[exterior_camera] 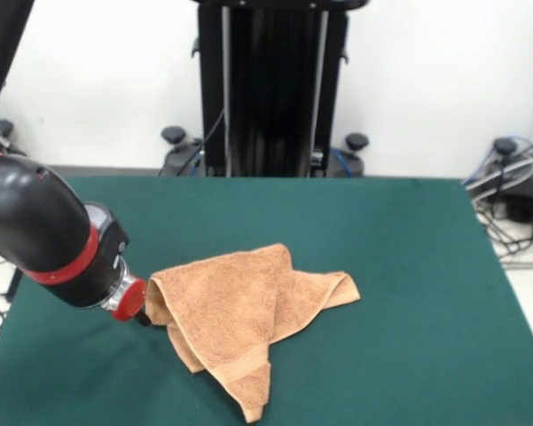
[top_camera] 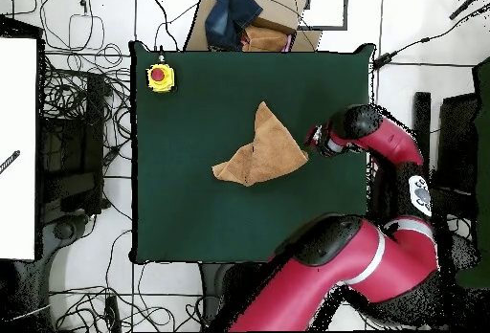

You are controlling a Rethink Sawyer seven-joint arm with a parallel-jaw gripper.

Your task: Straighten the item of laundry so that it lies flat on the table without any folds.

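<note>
The orange-tan towel point(exterior_camera: 239, 319) lies crumpled and folded over itself near the middle of the dark green table point(exterior_camera: 399, 266). One corner points toward the front edge. My gripper point(exterior_camera: 147, 311) is at the towel's left edge, low over the table, and is shut on that edge, which stands lifted against it. In the overhead view the gripper point(top_camera: 311, 144) meets the right corner of the towel point(top_camera: 263, 152), which forms a pointed, folded shape on the table point(top_camera: 191, 205). The woven band shows near the front corner. The label is hidden.
A yellow box with a red button point(top_camera: 160, 77) sits at one table corner. A cardboard box with dark cloth point(top_camera: 244, 18) stands beyond the table's edge. The black pedestal point(exterior_camera: 270, 89) rises at the far side. Cables lie on the floor around the table.
</note>
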